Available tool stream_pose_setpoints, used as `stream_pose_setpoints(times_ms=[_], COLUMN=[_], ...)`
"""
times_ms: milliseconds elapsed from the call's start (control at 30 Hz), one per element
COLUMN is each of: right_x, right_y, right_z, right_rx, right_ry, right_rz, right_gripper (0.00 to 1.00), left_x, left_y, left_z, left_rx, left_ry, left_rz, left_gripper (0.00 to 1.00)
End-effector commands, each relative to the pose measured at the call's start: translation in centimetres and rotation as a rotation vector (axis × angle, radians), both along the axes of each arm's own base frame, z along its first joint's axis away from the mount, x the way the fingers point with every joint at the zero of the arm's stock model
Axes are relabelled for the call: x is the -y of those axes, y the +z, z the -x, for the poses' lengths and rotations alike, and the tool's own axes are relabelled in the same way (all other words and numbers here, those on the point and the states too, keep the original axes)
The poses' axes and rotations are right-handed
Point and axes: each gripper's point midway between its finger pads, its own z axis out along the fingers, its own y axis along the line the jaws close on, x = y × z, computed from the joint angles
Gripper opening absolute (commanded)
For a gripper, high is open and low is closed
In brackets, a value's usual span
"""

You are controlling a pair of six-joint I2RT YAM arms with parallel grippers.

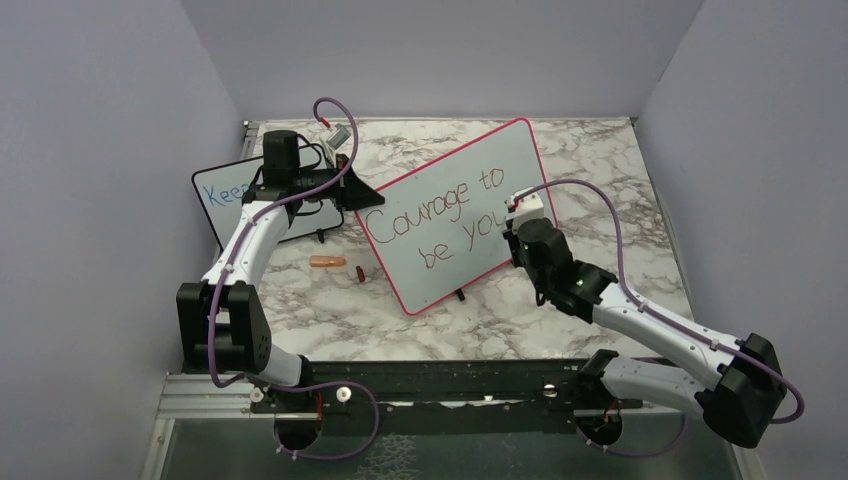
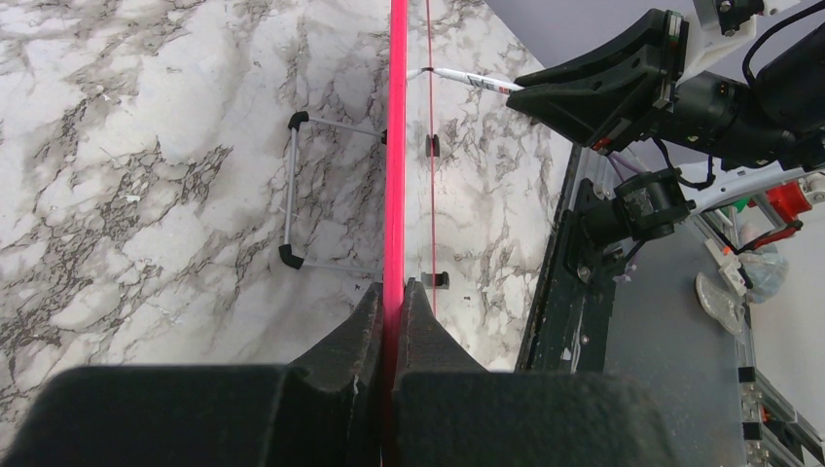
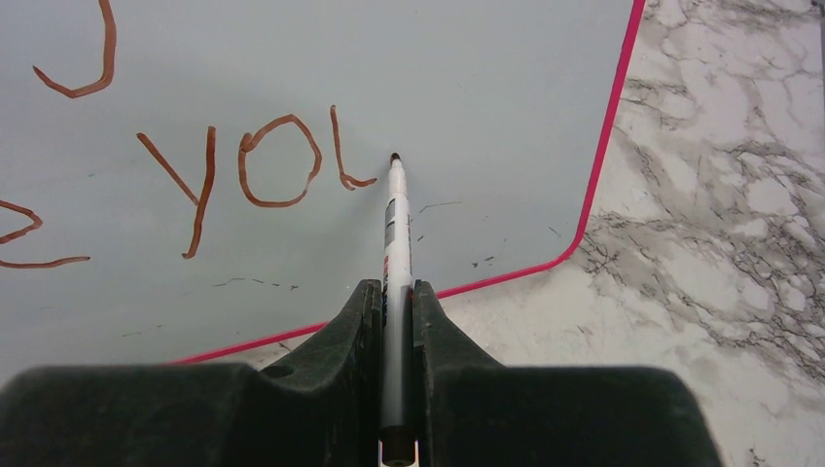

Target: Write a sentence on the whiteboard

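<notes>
Nearest, in the right wrist view, the right jaws are closed tight on a marker. Its rear end is swallowed between them and cut off at the bottom edge. Its dark tip points up the board, just right of the last stroke. Whether the tip touches the surface cannot be told.

That stroke is a short hooked line after "yo", so the final letter of the sentence reads as incomplete. From above, the right wrist covers this end of the second line.

On the worktop, near the board's lower left edge, lie an orange cap-like piece and a smaller dark one, both too small to identify.

The whiteboard stands mid-worktop, propped on its feet and leaning back. Its long axis runs from near left to far right, and the written face is turned toward the arms.

The left jaws are pinched shut on its left edge. In the left wrist view the board shows only edge-on, as a pink line running straight away from them.

Farthest back, a smaller board with blue writing is mostly hidden behind the left arm; only "Keep" is legible.
</notes>
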Motion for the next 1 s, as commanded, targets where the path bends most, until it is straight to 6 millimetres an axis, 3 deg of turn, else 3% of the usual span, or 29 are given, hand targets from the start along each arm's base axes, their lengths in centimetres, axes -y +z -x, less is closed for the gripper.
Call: stream_pose_setpoints(times_ms=[0, 200, 533, 967], right_x=[-0.4, -0.6, -1.2, 0.3], right_y=[0.3, -0.7, -0.7, -0.8], right_z=[0.1, 1.0, 1.4, 0.8], right_rx=[-0.009, -0.058, -0.075, -0.043], right_ry=[0.005, 0.030, 0.064, -0.015], right_rz=[-0.045, -0.061, -0.078, -0.038], right_gripper=[0.01, 0.01, 0.01, 0.01], left_x=[-1.1, -1.1, -1.1, -1.1], left_y=[-2.1, -2.1, -2.1, -1.9], left_z=[-1.3, -1.4, -1.4, -1.3], left_rx=[-0.015, -0.018, -0.017, -0.013], left_ry=[0.081, 0.081, 0.082, 0.080], left_rz=[-0.076, -0.076, -0.077, -0.075], left_gripper=[0.00, 0.00, 0.00, 0.00])
